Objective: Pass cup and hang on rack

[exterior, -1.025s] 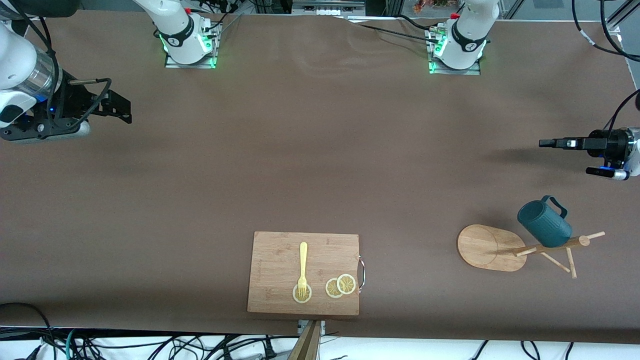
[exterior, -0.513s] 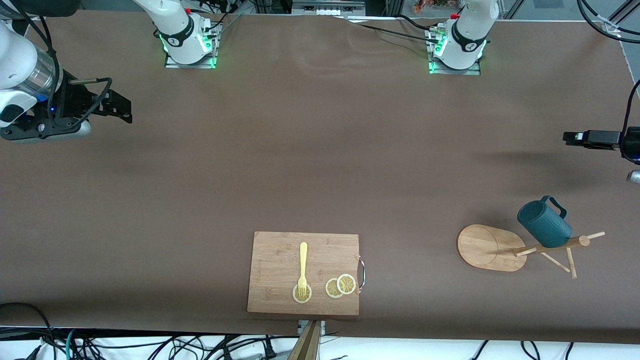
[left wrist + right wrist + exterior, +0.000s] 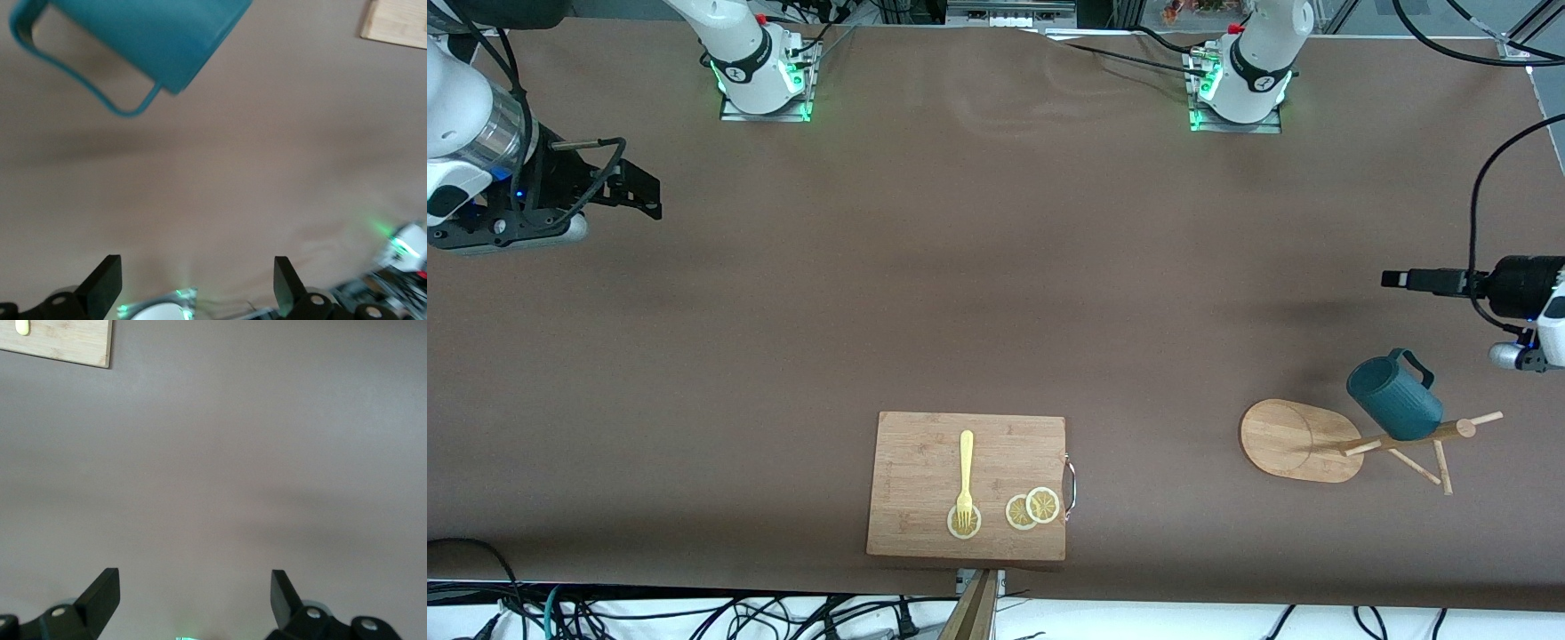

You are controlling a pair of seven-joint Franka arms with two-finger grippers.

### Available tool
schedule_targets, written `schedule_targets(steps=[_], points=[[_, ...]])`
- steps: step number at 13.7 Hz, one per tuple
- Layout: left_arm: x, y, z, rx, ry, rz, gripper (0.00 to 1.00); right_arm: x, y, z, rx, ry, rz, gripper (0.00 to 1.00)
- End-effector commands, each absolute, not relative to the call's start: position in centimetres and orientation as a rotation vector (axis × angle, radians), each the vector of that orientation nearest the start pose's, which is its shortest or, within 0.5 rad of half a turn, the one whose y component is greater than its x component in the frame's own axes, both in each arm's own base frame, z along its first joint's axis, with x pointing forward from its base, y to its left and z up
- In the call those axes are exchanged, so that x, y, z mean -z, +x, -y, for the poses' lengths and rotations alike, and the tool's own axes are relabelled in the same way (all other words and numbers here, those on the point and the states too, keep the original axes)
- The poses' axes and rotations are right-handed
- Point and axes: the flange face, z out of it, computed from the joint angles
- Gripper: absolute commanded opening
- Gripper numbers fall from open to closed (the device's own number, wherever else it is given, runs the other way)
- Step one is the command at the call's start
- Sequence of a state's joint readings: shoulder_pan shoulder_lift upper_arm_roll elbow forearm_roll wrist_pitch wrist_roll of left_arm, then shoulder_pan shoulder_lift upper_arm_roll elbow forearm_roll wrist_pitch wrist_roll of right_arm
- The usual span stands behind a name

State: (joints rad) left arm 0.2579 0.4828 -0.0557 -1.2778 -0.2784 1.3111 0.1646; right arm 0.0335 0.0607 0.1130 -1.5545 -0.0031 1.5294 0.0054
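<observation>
The left gripper (image 3: 193,283) hovers over bare bench (image 3: 996,267), fingers spread wide and empty. The right gripper (image 3: 193,600) waits likewise. The cup (image 3: 1394,398) hangs on the rack (image 3: 1303,440).

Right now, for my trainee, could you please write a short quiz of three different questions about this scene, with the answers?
1. True or false: the cup is held by the left gripper.
2. Multiple choice: the fork lies on A) the rack's base, B) the cutting board, C) the bare table.
3. Fill in: the rack stands toward the ____ arm's end of the table.

Key:
1. False: the cup hangs on the rack; the left gripper is open above the table.
2. B; its tines rest on a lemon slice.
3. Left. The right gripper waits, open, at its own end.
</observation>
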Motion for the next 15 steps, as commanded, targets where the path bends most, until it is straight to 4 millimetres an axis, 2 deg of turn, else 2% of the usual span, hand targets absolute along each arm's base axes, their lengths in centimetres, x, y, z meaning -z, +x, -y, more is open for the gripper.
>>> schedule_targets(steps=[1, 3, 4, 6, 9, 12, 15], points=[[-49.3, 64.4, -8.1, -0.453, -3.337, -0.021, 1.00, -60.3, 55.9, -7.9, -0.098, -3.142, 0.215, 1.00], [-52.1, 64.5, -6.5, -0.313, -3.238, -0.073, 1.00, -60.3, 56.0, -7.8, -0.095, -3.144, 0.217, 1.00], [-53.6, 64.3, -6.3, -0.259, -3.198, -0.084, 1.00, -60.3, 56.0, -7.8, -0.095, -3.144, 0.217, 1.00], [-56.6, 63.3, -4.6, -0.192, -3.174, -0.125, 1.00, -60.3, 56.0, -7.8, -0.095, -3.144, 0.217, 1.00], [-60.4, 61.3, -5.4, -0.124, -3.165, -0.097, 1.00, -60.3, 55.9, -7.8, -0.098, -3.142, 0.217, 1.00], [-61.8, 59.4, -5.0, -0.183, -3.174, 0.004, 1.00, -60.3, 56.0, -7.6, -0.098, -3.141, 0.210, 1.00], [-61.0, 59.1, -2.8, -0.224, -3.173, 0.055, 1.00, -60.4, 56.0, -7.6, -0.093, -3.139, 0.210, 1.00]])
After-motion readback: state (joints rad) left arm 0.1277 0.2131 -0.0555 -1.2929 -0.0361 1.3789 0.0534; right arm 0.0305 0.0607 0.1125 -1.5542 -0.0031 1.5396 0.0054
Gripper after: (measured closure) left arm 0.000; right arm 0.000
